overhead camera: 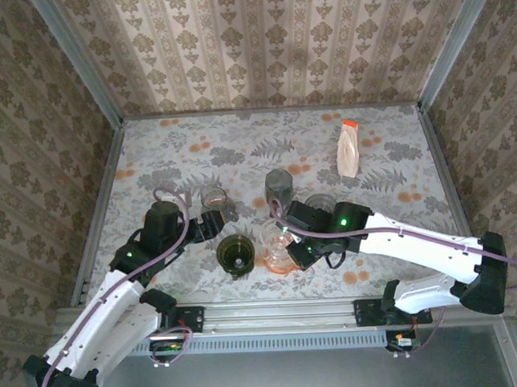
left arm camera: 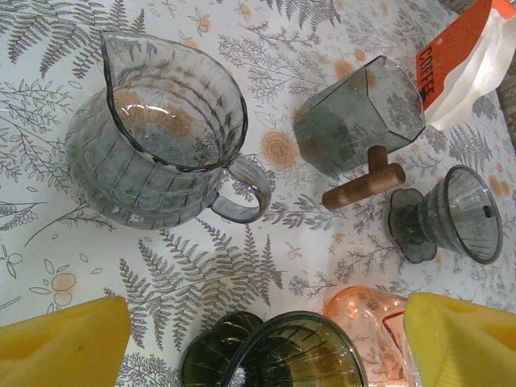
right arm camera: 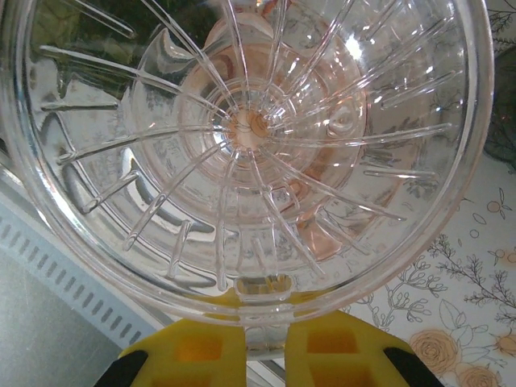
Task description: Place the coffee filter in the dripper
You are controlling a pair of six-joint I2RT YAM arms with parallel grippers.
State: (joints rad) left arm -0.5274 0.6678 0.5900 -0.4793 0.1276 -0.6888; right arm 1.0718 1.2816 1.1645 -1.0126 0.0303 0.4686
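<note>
One fixed view high above the table (overhead camera: 197, 136); two close, downward wrist views, the left sharing the green dripper (overhead camera: 236, 252).

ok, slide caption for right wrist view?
Right gripper shut on the rim of a clear ribbed dripper above the fern-print tablecloth.

– How is the view from above?
– Evenly lit and fairly bright. The bench (overhead camera: 239, 130) carries only soft, short shadows under the arms, and fine detail looks a little mushy.
– And the left wrist?
– It is crisp in the middle. The glass jug (left arm camera: 153, 161) has small white highlights inside its wall, and the left jaws blur in the bottom corners.
– The right wrist?
– The clear dripper (right arm camera: 242, 129) is very close, with glare streaks along its ribs and a hot spot at the upper right. The right jaws look soft.
</note>
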